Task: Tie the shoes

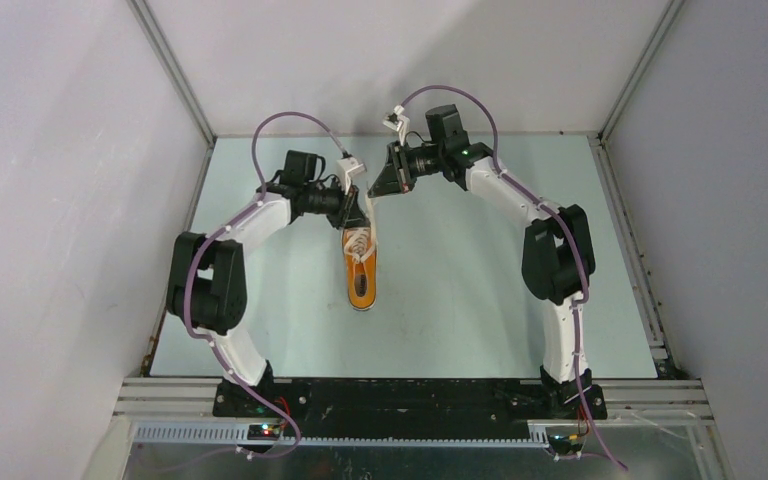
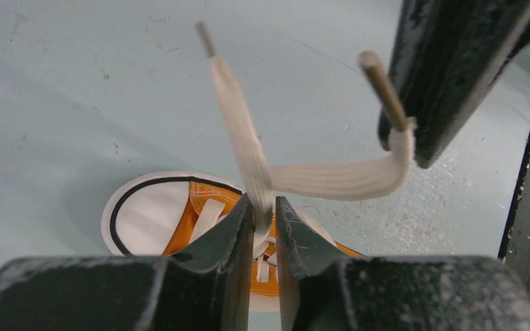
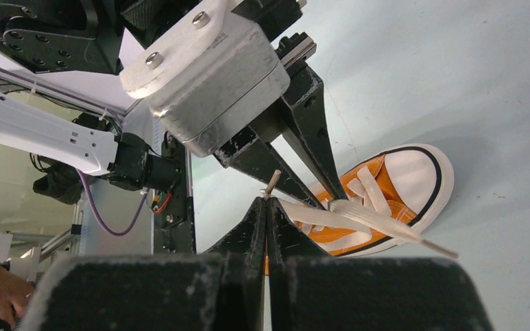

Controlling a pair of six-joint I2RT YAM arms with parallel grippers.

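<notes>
**Lace crossing held above the front of the shoe**

The shoe [image 1: 361, 272] lies on the table [image 1: 480, 300] between the two arms. Its long axis runs straight away from the bases, toe at the far end.

The left claw [image 2: 265, 207] hangs directly over the laced front, so the left arm is the nearer. The right claw [image 3: 267, 207] sits just beyond the toe, slightly to the right.

- **Left claw:** jaws narrowly apart, with the upright lace [image 2: 238, 117] running between them. Whether they pinch it cannot be told.
- **Right claw:** clamped together on the second lace [image 2: 331, 178], close to its tip [image 2: 384, 89].

The laces cross just above the left claw. The next move likely turns on that crossing.

Count: one shoe, two laces, two lace tips, two claws.
</notes>
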